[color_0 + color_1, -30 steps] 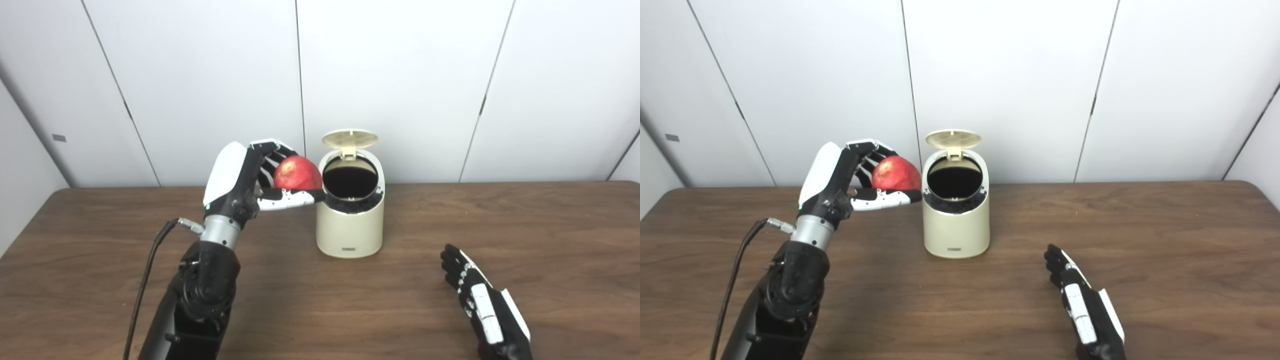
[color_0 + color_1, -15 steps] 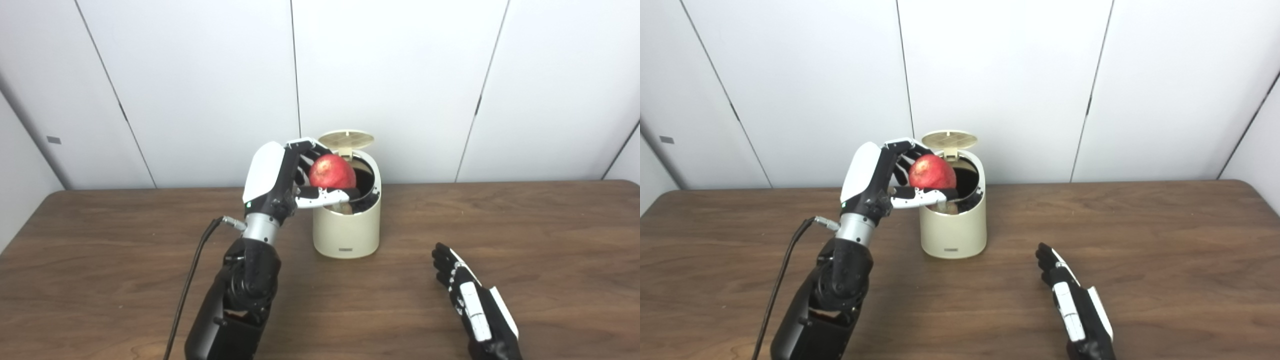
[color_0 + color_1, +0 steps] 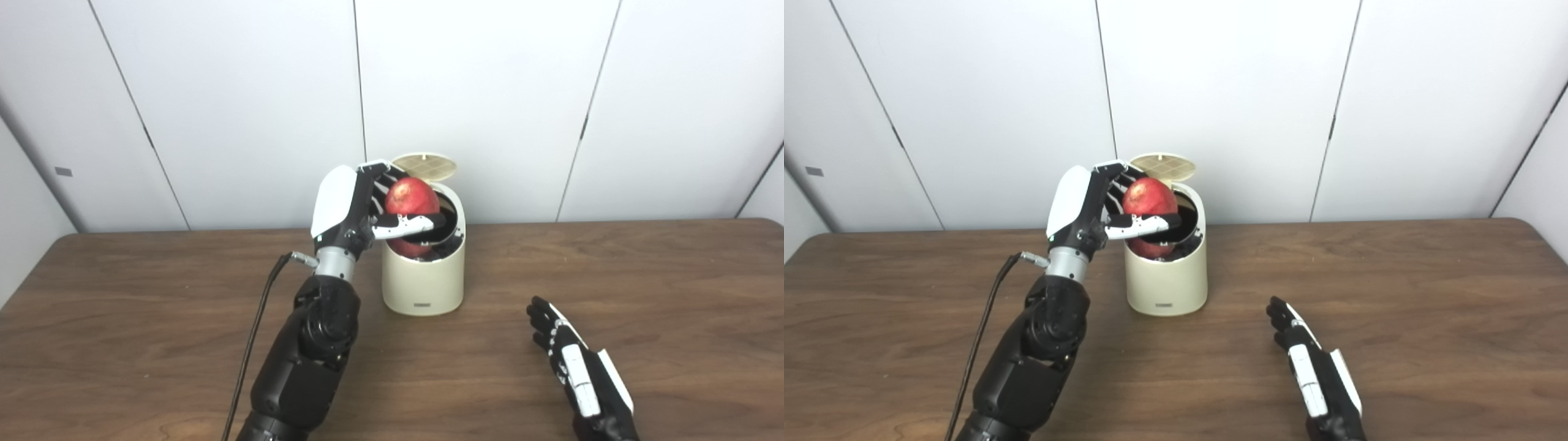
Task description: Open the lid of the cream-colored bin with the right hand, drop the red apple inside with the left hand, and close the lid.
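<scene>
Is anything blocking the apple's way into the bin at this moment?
Nothing visible does. The lid stands tipped back behind the opening, and the red apple, held in the left hand, sits over the mouth of the cream-colored bin. Only the hand's own thumb lies across its front. The right hand hovers over the table, apart.

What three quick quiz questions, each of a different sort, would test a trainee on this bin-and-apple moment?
1. True or false: the lid of the bin is closed.
2. Which hand holds the apple? A) left hand B) right hand C) neither
3. Fill in: the right hand hovers over the ____, holding nothing.

Key: 1 false, the lid stands open behind the opening. 2 A, the left hand grips the apple over the bin's mouth. 3 table.
</scene>
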Tool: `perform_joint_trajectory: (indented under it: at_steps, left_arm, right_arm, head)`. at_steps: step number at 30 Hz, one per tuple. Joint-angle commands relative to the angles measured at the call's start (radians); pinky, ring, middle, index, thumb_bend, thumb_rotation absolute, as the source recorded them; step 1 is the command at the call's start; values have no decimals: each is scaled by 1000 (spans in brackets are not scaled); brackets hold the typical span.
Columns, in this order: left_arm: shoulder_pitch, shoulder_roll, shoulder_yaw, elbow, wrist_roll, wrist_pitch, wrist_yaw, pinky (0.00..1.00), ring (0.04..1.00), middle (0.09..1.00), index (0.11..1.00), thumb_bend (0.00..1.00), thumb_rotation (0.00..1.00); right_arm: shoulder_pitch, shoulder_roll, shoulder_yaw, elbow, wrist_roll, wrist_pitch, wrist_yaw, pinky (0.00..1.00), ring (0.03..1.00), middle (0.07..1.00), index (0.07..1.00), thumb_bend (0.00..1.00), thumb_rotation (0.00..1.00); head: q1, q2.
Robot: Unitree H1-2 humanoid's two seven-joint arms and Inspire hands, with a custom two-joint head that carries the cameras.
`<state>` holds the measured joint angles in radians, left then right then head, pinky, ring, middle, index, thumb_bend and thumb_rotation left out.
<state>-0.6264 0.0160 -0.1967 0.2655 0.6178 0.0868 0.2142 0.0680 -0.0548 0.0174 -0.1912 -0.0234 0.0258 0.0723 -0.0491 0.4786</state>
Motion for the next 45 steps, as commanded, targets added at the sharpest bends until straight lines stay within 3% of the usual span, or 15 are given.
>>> perform_joint_trajectory:
  at_steps: [1, 6, 9, 16, 18, 22, 23, 24, 25, 27, 36, 45]
  left_arm:
    - [-79, 13, 1, 11, 13, -49, 47, 318, 407, 486, 507, 472, 0]
    - [-88, 39, -18, 56, 40, -61, 70, 333, 393, 485, 517, 472, 0]
    - [-83, 52, -37, 48, 63, -45, 61, 319, 408, 531, 522, 470, 0]
    - [-67, 74, -90, -29, 149, 63, -5, 406, 439, 547, 497, 498, 0]
    - [-66, 78, -96, -40, 156, 73, -15, 443, 510, 532, 488, 515, 0]
    - [-63, 86, -115, -68, 180, 111, -54, 488, 589, 633, 492, 523, 55]
    - [-61, 86, -117, -76, 180, 121, -66, 502, 603, 645, 549, 757, 38]
    - [-60, 86, -118, -81, 179, 128, -75, 518, 615, 655, 585, 877, 32]
    - [-58, 87, -118, -85, 179, 135, -84, 528, 622, 661, 606, 951, 28]
    - [-59, 90, -123, -87, 182, 150, -101, 545, 634, 673, 631, 989, 36]
    - [-62, 108, -135, -91, 197, 167, -129, 573, 659, 714, 681, 1000, 0]
    - [-60, 107, -127, -99, 184, 168, -138, 530, 616, 696, 680, 1000, 10]
  right_arm:
    - [-12, 0, 9, -37, 0, -21, 2, 932, 941, 910, 922, 607, 1000]
    - [-11, 2, 3, -48, 17, -18, 5, 936, 937, 906, 918, 588, 999]
    - [-10, 2, 1, -51, 24, -21, 6, 934, 936, 905, 916, 588, 992]
    - [-8, 4, -2, -70, 26, 1, 1, 911, 933, 905, 919, 598, 988]
    - [-9, 3, -2, -72, 20, 3, -2, 900, 928, 903, 919, 605, 993]
    - [-10, 2, -5, -75, 20, 7, -3, 895, 923, 900, 913, 618, 990]
    - [-12, 3, -6, -73, 24, 6, -3, 898, 925, 901, 914, 611, 982]
    - [-12, 4, -7, -72, 26, 6, -3, 896, 924, 900, 913, 610, 977]
    - [-13, 5, -7, -72, 26, 6, -4, 895, 924, 899, 913, 610, 974]
    - [-14, 7, -6, -73, 24, 9, -5, 887, 917, 892, 904, 614, 970]
    - [-18, 6, 0, -81, -3, 20, -8, 860, 891, 856, 869, 593, 954]
    - [-17, 6, 1, -78, -2, 18, -7, 860, 889, 858, 867, 595, 943]
  head:
    - [1, 3]
    - [5, 10]
    - [5, 13]
    - [6, 22]
    - [5, 24]
    - [6, 28]
    - [2, 30]
    - [0, 32]
    - [-2, 33]
    - [-4, 33]
    - [-4, 35]
    - [-6, 31]
